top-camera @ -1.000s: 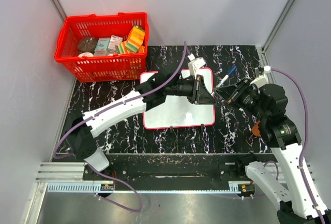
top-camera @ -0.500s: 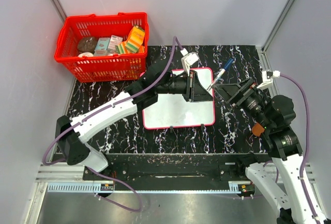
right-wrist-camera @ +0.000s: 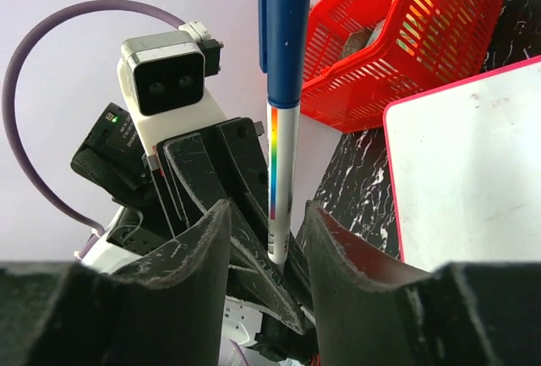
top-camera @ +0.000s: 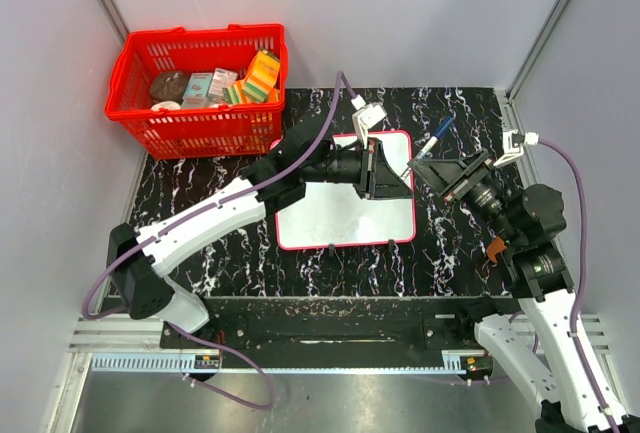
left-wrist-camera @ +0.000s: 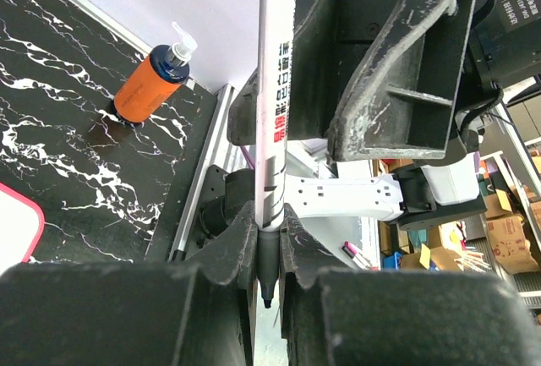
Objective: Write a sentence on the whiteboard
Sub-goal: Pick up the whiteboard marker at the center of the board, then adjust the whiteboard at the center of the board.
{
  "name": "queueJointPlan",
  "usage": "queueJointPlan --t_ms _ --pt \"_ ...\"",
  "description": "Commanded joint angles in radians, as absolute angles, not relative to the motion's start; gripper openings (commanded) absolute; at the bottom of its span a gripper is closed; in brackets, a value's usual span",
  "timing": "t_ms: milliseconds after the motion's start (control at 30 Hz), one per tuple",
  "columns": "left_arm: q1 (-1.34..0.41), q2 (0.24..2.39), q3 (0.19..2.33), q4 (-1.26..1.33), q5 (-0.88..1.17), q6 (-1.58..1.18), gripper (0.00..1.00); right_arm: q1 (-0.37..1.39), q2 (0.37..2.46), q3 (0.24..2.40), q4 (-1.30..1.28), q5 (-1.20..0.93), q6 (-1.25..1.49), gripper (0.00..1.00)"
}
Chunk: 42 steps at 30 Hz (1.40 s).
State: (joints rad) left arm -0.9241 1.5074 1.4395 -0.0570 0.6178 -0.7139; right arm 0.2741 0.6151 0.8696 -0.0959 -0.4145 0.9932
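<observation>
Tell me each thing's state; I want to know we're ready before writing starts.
left gripper, shut on the marker.
marker, blue cap on one end, dark tip showing at the other.
right gripper, open, fingers either side of the marker.
whiteboard, lying flat, visible part blank.
red basket, upright, filled with packages.
orange pump bottle, standing upright.

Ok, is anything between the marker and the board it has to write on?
Nothing visible lies on the whiteboard. The left gripper holds the marker above its right edge; the right gripper stands open around the marker.
</observation>
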Motion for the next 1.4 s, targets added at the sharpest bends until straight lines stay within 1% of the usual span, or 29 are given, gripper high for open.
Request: queueJointPlan --t_ms 0,67,100,167,233,267,300,333,367,400,433,467,500,567,600,667,700,767,800,833,900,967,1000,1133,1200,1233,1300,1367 --pt "-0.934 1.477 1.445 -0.003 0.653 -0.726 0.00 0.275 0.626 0.851 -0.009 -0.463 1.014 0.44" --pt "-0.934 1.479 1.445 -0.003 0.657 -0.726 0.00 0.275 0.627 0.836 0.034 -0.471 1.025 0.40" --pt "-0.934 1.480 1.443 -0.003 0.657 -0.726 0.00 0.275 0.626 0.831 0.046 -0.474 1.028 0.36" --pt "-0.936 1.479 1.445 -0.003 0.657 -0.724 0.00 0.275 0.623 0.824 0.051 -0.472 1.034 0.24" --pt "-0.936 1.480 1.443 -0.005 0.655 -0.721 0.00 0.275 0.618 0.821 0.052 -0.476 1.032 0.20" --pt "-0.936 1.477 1.443 -0.003 0.657 -0.721 0.00 0.275 0.615 0.821 0.052 -0.476 1.028 0.03" --pt "-0.936 1.480 1.443 -0.008 0.657 -0.718 0.00 0.275 0.614 0.821 0.055 -0.482 1.028 0.00" --pt "-0.936 1.480 1.450 -0.023 0.655 -0.713 0.00 0.275 0.615 0.824 0.055 -0.486 1.022 0.00" --pt "-0.934 1.479 1.451 -0.038 0.650 -0.707 0.07 0.275 0.614 0.825 0.052 -0.489 1.009 0.00" --pt "-0.934 1.476 1.459 -0.060 0.629 -0.689 0.18 0.275 0.611 0.827 0.042 -0.489 1.002 0.00" --pt "-0.933 1.473 1.466 -0.104 0.621 -0.677 0.34 0.275 0.606 0.831 0.022 -0.479 0.991 0.00" --pt "-0.928 1.460 1.473 -0.129 0.612 -0.666 0.47 0.273 0.603 0.830 0.006 -0.462 0.965 0.00" --pt "-0.916 1.453 1.476 -0.155 0.595 -0.644 0.68 0.275 0.591 0.828 -0.039 -0.428 0.947 0.00" --pt "-0.891 1.425 1.462 -0.207 0.591 -0.634 0.80 0.276 0.580 0.830 -0.084 -0.388 0.881 0.00" --pt "-0.856 1.386 1.450 -0.218 0.591 -0.630 0.89 0.275 0.578 0.830 -0.116 -0.349 0.856 0.00" --pt "-0.807 1.339 1.383 -0.236 0.594 -0.635 0.94 0.275 0.578 0.827 -0.133 -0.309 0.781 0.00" --pt "-0.745 1.277 1.347 -0.236 0.604 -0.641 0.96 0.275 0.578 0.819 -0.127 -0.266 0.763 0.00" --pt "-0.674 1.209 1.281 -0.239 0.600 -0.643 0.98 0.275 0.578 0.795 -0.098 -0.241 0.703 0.00" --pt "-0.599 1.177 1.202 -0.242 0.591 -0.644 0.99 0.275 0.581 0.781 -0.030 -0.236 0.684 0.00" --pt "-0.559 1.117 1.168 -0.251 0.585 -0.643 0.99 0.275 0.581 0.752 -0.002 -0.232 0.669 0.00" --pt "-0.415 1.049 1.047 -0.304 0.508 -0.602 0.99 0.275 0.577 0.690 0.185 -0.216 0.580 0.00" --pt "-0.370 1.020 1.003 -0.357 0.433 -0.569 0.99 0.276 0.578 0.664 0.212 -0.184 0.508 0.00" --pt "-0.344 1.014 0.976 -0.365 0.363 -0.533 0.99 0.276 0.586 0.655 0.239 -0.176 0.482 0.00" --pt "-0.279 1.020 0.852 -0.302 0.259 -0.459 0.99 0.278 0.606 0.605 0.311 -0.179 0.391 0.00" --pt "-0.220 1.028 0.812 -0.249 0.270 -0.448 0.99 0.276 0.607 0.569 0.397 -0.195 0.388 0.00" --pt "-0.198 1.029 0.784 -0.170 0.297 -0.446 0.99 0.276 0.610 0.542 0.419 -0.199 0.390 0.00" --pt "-0.129 1.066 0.707 -0.073 0.401 -0.466 0.99 0.275 0.623 0.519 0.464 -0.215 0.393 0.00" --pt "-0.068 1.104 0.633 0.104 0.498 -0.512 0.98 0.276 0.638 0.494 0.489 -0.222 0.403 0.00"
